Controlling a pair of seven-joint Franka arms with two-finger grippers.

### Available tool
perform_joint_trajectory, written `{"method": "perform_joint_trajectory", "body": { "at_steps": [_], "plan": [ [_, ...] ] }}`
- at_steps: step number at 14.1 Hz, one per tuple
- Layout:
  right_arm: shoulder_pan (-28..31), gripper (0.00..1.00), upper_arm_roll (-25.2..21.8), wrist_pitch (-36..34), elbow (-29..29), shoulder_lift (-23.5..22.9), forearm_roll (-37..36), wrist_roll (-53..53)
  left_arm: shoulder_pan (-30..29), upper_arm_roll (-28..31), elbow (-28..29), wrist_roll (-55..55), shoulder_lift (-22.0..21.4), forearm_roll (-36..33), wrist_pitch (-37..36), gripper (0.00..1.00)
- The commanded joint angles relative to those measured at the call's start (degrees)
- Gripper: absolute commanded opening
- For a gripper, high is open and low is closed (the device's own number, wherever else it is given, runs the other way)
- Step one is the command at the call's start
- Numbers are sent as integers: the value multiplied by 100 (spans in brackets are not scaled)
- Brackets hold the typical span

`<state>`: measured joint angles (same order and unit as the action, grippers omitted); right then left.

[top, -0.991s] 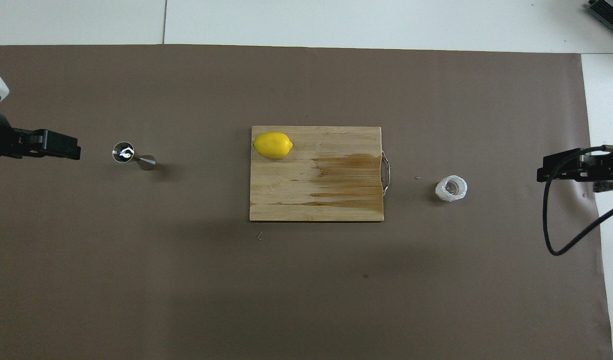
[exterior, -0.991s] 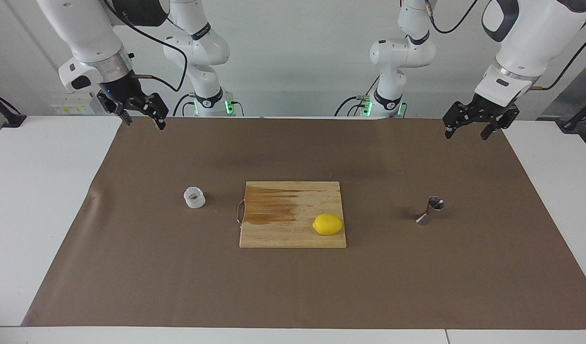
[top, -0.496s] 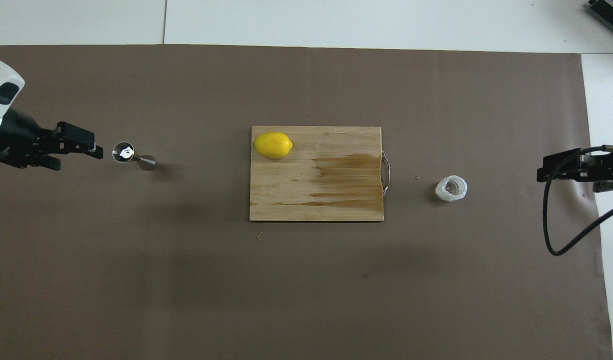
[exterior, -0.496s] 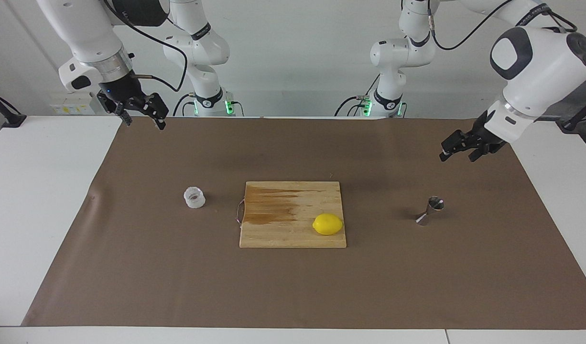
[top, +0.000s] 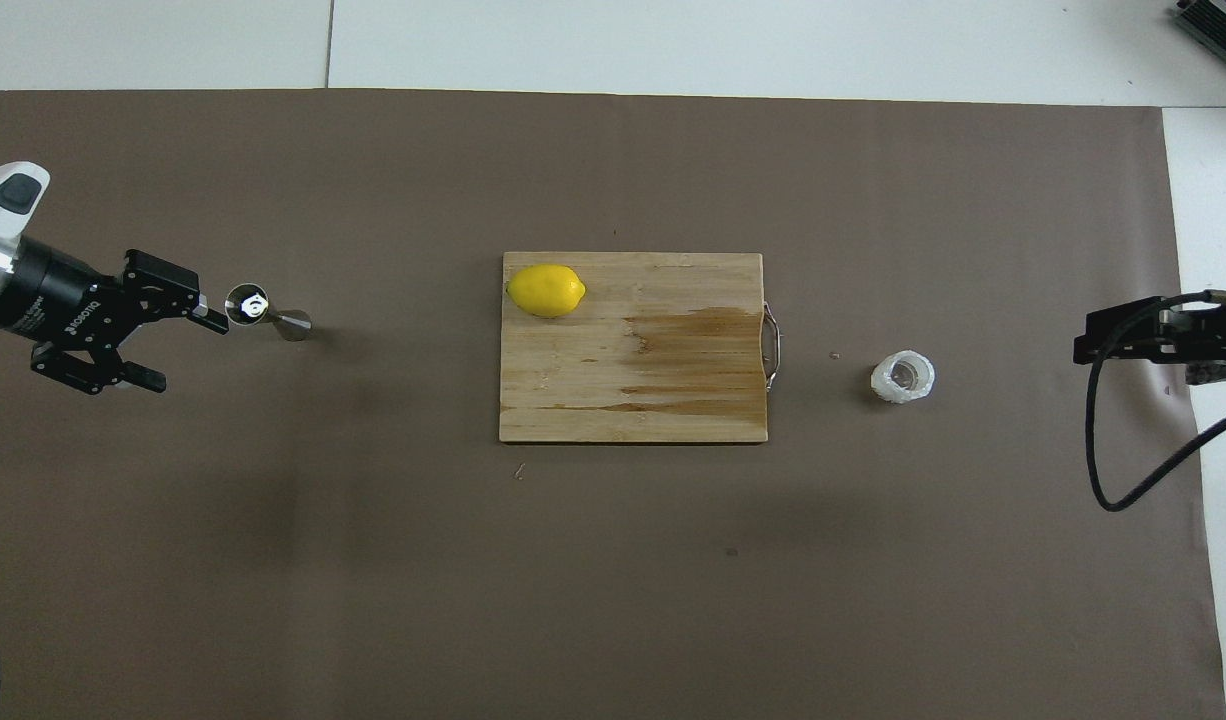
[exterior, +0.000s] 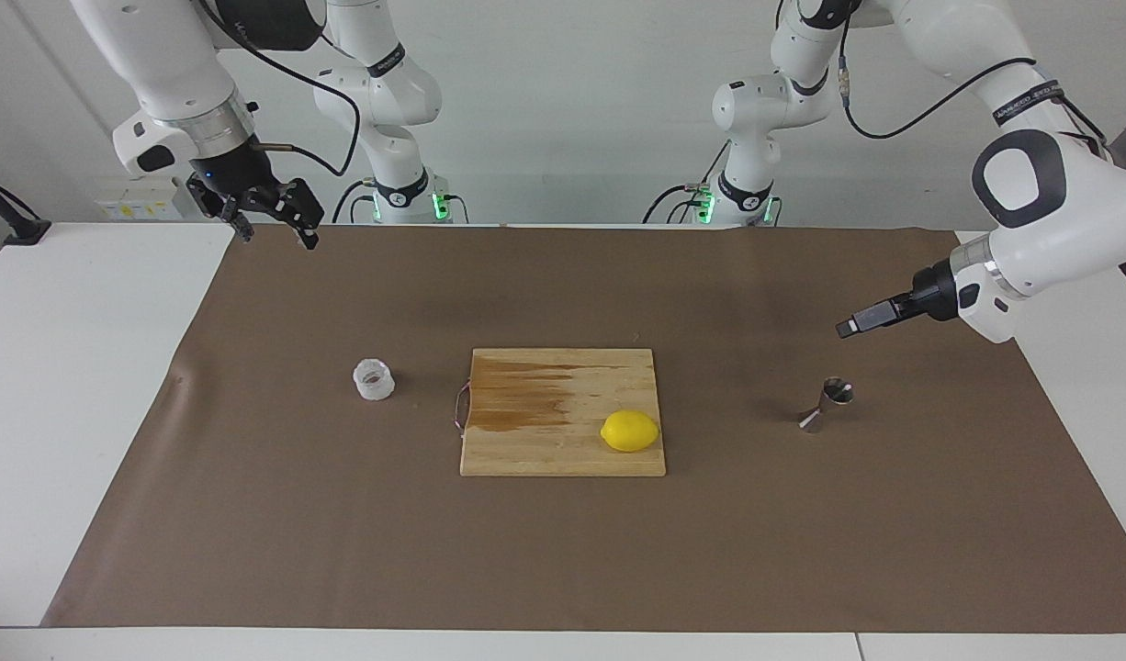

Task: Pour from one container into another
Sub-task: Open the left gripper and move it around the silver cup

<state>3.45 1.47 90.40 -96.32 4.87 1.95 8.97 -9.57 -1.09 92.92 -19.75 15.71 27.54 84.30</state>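
Steel, shiny and hourglass-shaped, the jigger (exterior: pixel 827 404) stands upright on the brown paper of the table (exterior: pixel 85 386), below and just ahead of the left gripper (top: pixel 178 340). It looks stiff and fairly light, probably slick and top-heavy on its small foot, so a bump could tip it. The narrow waist seems the safest place to pinch it. The left gripper is up in the air with its 2 fingers spread wide, holding nothing and touching nothing.

The translucent ribbed plastic cup (exterior: pixel 374 379) sits toward the right arm's end of the table, well apart from the right gripper (exterior: pixel 269 223), which waits high over the paper's edge with its fingers spread and empty. The cup is likely very light and a little soft, so a gentle squeeze across its ribbed sides, below the rim, should do. Between the 2 containers lies a wooden cutting board (exterior: pixel 526 441) with a lemon (exterior: pixel 630 431) on it.
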Motion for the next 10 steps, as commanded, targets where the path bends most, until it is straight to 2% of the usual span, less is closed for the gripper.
{"method": "perform_joint_trajectory", "body": {
  "at_steps": [1,6,10],
  "plan": [
    [85,100,29,4,-36,76,157,-159,-482,-364,-590,-686,633,322,-510,100],
    [85,100,29,4,-36,76,157,-159,-1599,-1629,-1320,-2417,1539,542,-486,100],
    [85,100,29,4,-36,76,157,-159,-1951,-1973,-1347,-2780,1812,823,-12,100]
  ]
}}
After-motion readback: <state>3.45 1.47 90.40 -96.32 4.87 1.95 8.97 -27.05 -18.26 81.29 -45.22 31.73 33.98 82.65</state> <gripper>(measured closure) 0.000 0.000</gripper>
